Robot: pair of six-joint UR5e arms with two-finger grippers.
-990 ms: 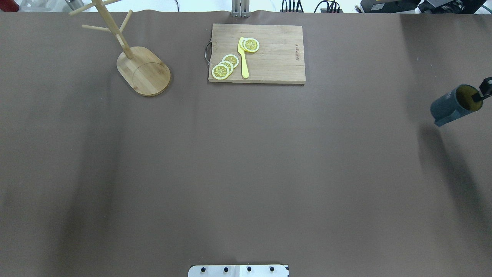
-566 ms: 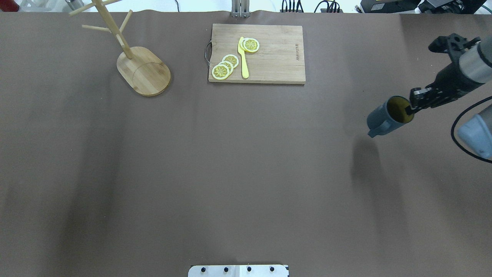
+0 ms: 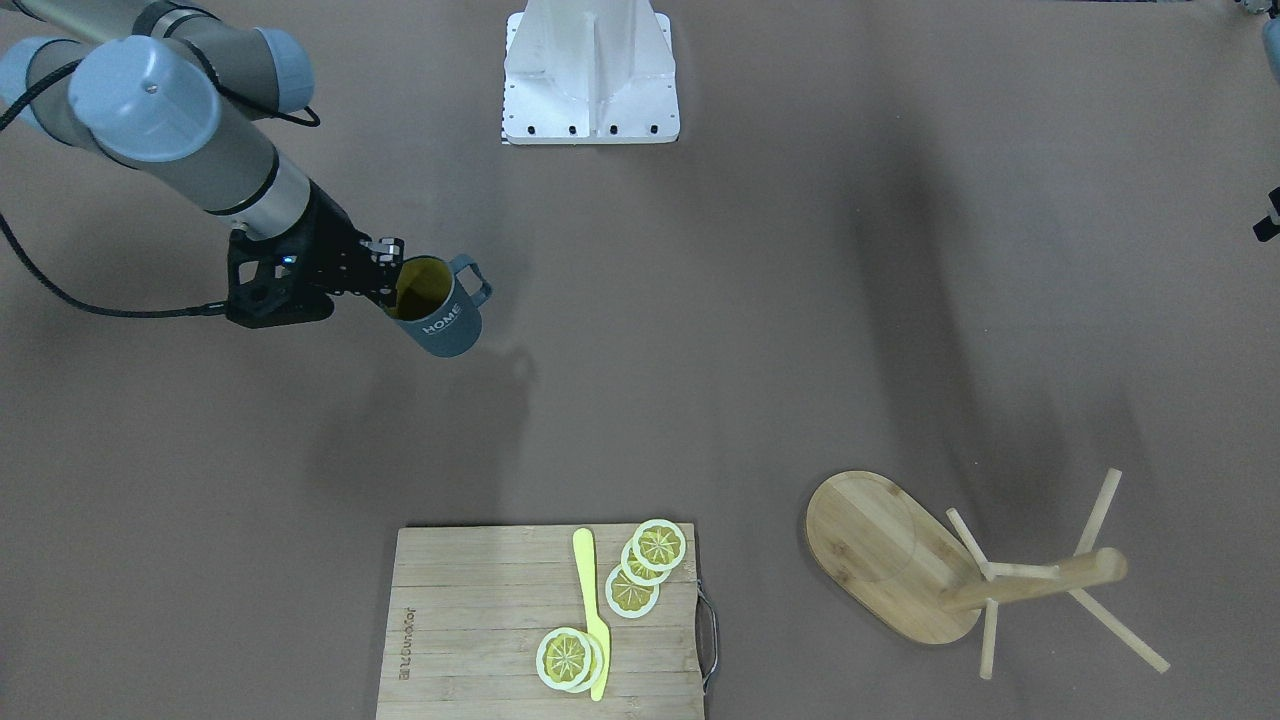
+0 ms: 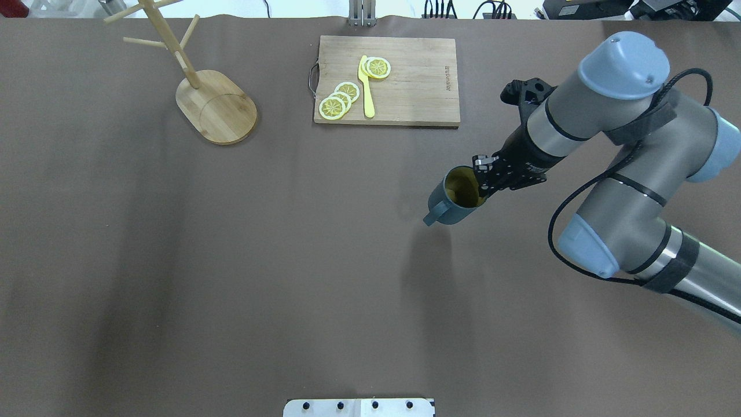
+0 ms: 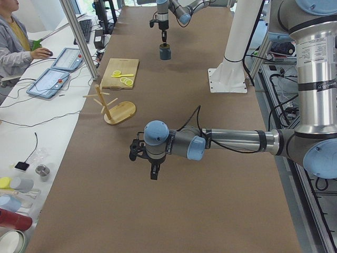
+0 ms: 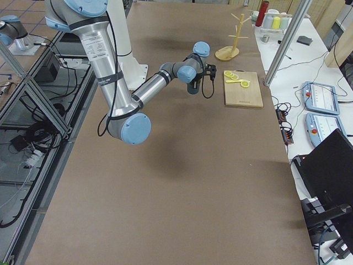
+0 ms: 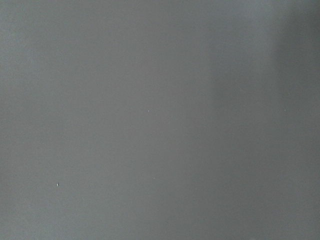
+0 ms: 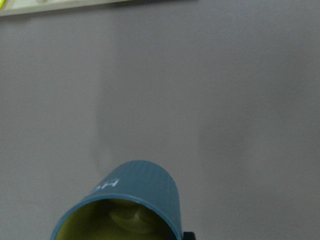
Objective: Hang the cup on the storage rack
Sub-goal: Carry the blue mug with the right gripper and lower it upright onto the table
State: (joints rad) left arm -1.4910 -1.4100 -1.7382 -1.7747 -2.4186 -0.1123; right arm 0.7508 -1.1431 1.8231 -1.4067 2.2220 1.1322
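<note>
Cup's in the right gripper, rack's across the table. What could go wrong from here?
The right gripper pinches only the rim of the cup, which hangs tilted; it might slip. The straight way to the storage rack skirts the cutting board; a low carry may clip it. The pegs are thin, so a misaligned handle could tip the rack.

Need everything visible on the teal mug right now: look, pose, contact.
The cup is a dark teal-blue smooth-sided mug, ceramic-looking, yellowish inside, with white HOME lettering and a loop handle. It looks empty. It hangs tilted over the right half of the table, clear of the surface, its shadow below. Its mouth faces the right gripper, which pinches the rim with one finger inside. The handle is on the side away from the gripper. Nothing else touches it.
</note>
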